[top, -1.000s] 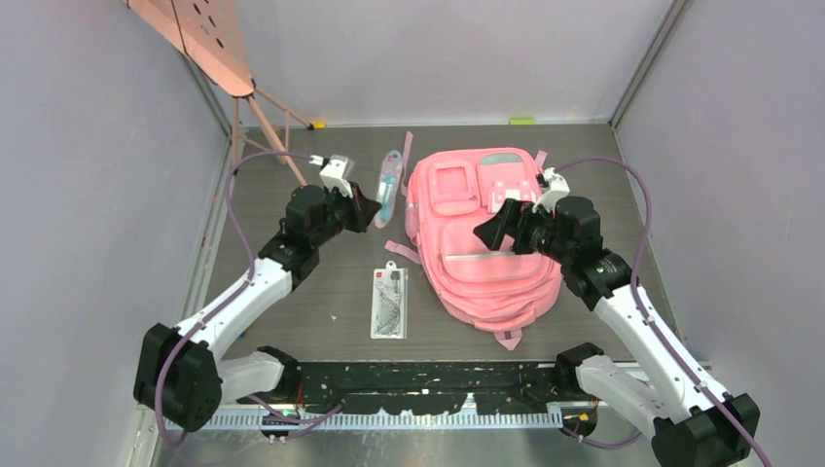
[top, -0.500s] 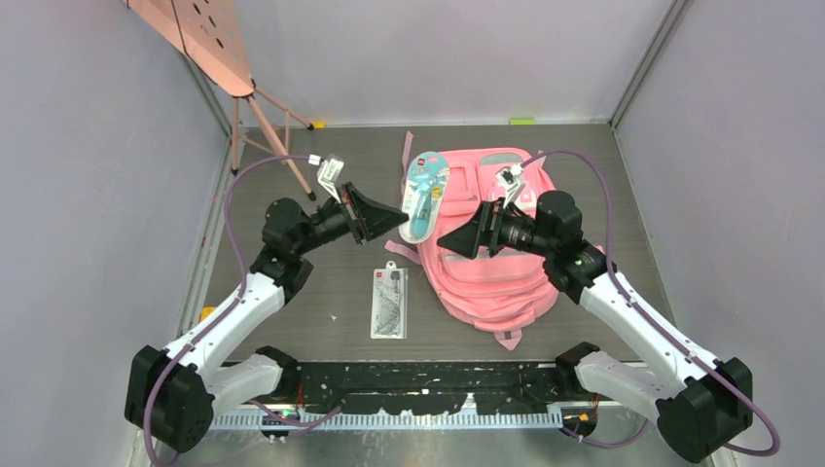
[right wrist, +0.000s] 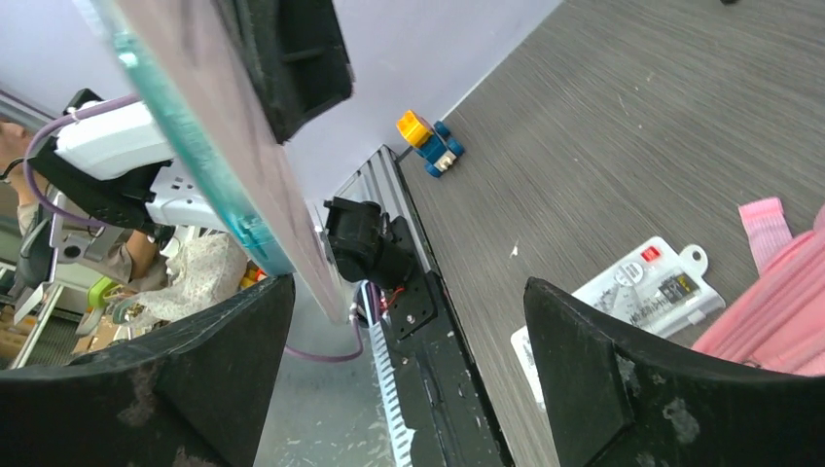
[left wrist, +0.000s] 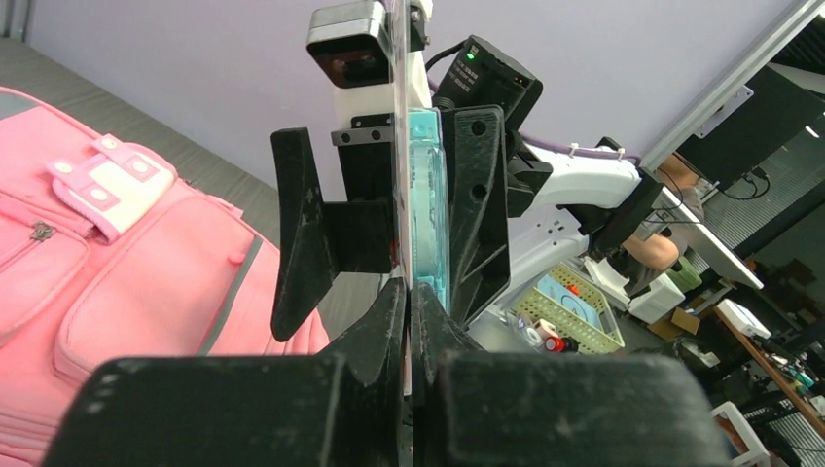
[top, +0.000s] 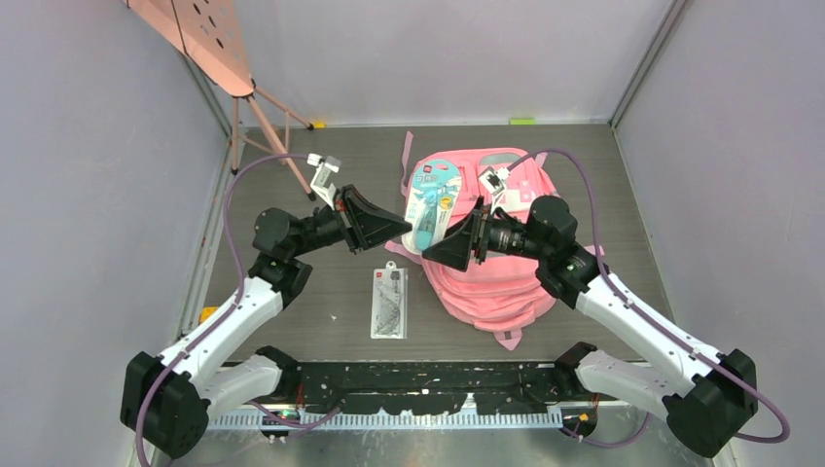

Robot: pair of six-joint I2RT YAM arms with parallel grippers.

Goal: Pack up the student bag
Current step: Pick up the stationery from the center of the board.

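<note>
Left gripper (top: 402, 226) is clamped tight on the lower edge of a blister pack (top: 429, 196). The pack is a thin teal card under a clear moulded bubble, lifted off the table just over the left side of the student bag (top: 501, 272). In the left wrist view the pack (left wrist: 426, 195) stands edge-on, a narrow glassy slab rising from the pinched black fingertips (left wrist: 389, 311).

Right gripper (top: 438, 245) faces it above the bag with its jaws spread wide, one matte black wedge-shaped finger (left wrist: 294, 233) on each side of the pack. I cannot tell whether either one touches it.

The bag lies flat on the dark wood-grain table (top: 321, 282), front pockets up. It is soft, padded pink fabric with rounded shoulders, white patches with pink studs (left wrist: 95, 181), a grey strip along a pocket seam (left wrist: 233, 287) and grey trim at the top end. A pink webbing strap (right wrist: 769, 222) trails from its left side.

Just left of the bag lies a flat clear-and-white packet (top: 389, 305) with a red corner label. Well left of the bag, at the table's edge, sits a small yellow-and-blue item (right wrist: 429, 142).
</note>
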